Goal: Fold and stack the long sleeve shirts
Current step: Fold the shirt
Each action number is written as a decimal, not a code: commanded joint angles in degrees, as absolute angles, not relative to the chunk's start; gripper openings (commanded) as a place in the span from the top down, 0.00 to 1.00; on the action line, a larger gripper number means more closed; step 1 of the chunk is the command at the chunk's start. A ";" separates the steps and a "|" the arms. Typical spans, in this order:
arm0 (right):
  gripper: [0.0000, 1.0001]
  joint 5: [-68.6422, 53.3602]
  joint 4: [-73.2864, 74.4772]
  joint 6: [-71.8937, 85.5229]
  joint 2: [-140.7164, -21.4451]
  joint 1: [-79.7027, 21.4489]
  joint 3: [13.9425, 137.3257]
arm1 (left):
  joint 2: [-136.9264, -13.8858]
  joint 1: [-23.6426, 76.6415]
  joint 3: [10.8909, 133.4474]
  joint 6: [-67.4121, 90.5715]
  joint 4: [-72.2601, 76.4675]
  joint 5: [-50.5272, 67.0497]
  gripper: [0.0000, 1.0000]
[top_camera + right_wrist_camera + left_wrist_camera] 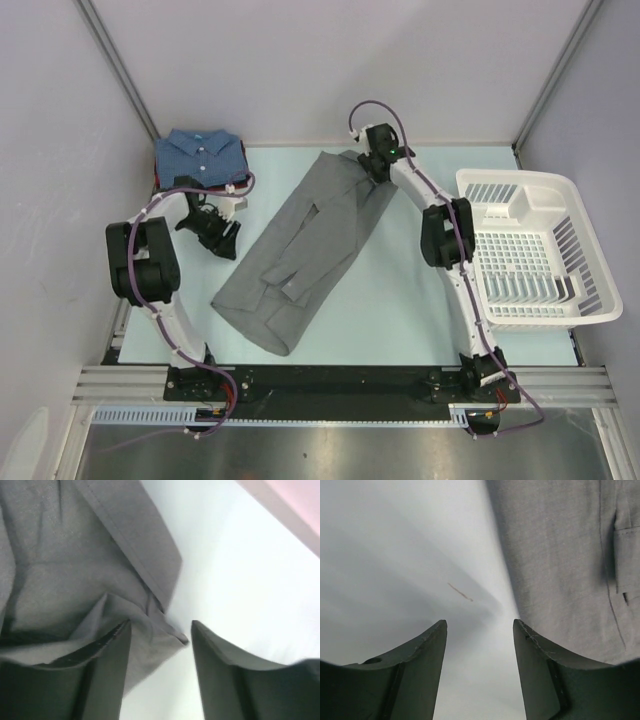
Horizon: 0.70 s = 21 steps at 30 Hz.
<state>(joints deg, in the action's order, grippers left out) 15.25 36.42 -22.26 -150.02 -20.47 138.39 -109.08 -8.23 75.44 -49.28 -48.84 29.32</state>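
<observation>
Grey shirt (300, 245) folded narrow, diagonal; left gripper (480, 622) released; right gripper (160, 625) released at edge.

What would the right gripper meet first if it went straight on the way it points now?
Most likely the plain mid-grey collared cloth shirt: a folded corner of it lies ahead of the right gripper, in the gap between its open jaws. Beside it is pale table. Depth is unclear.
</observation>
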 commanded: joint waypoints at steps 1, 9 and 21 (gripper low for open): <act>0.35 12.23 26.64 -20.06 -134.17 -19.95 128.55 | -105.21 -6.33 73.31 -46.23 -49.66 31.99 0.38; 0.31 -6.19 33.13 -5.47 -118.66 -18.55 112.17 | -102.57 -5.36 70.31 -44.21 -48.43 33.04 0.38; 0.46 -23.03 27.69 20.82 -116.27 -15.03 91.06 | -100.11 -5.36 70.93 -42.71 -48.25 33.22 0.38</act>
